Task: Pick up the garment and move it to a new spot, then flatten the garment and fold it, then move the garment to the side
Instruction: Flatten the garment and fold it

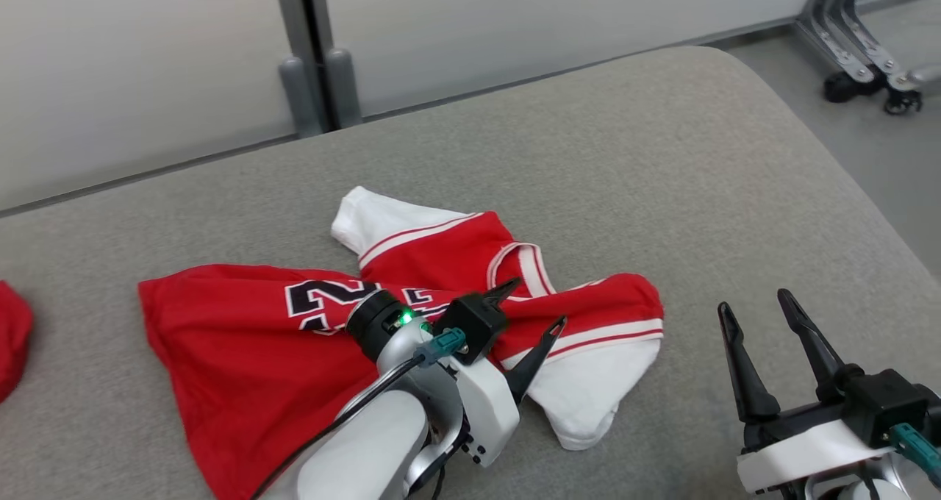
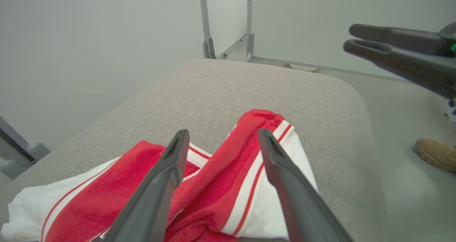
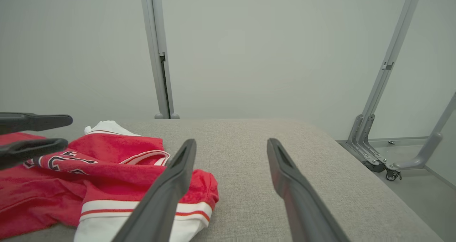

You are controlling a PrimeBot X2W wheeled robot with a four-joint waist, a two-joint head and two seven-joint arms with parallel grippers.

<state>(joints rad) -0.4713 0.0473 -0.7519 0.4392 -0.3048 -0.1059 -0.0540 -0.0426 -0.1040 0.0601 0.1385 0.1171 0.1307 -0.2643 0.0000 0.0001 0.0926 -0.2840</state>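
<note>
We held our left gripper [image 1: 537, 303] open over the crumpled red garment [image 1: 242, 353] on the bench [image 1: 662, 162]; our right gripper [image 1: 756, 301], also open, hovered toward the right edge.

Lies crumpled on the grey padded surface [image 1: 662, 154], partly folded over itself. Is a red jersey [image 1: 242, 353] with white sleeves, striped trim and black numerals.

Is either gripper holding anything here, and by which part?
Nothing is held. The left gripper is open over the red jersey; the right gripper is open beside it.
</note>
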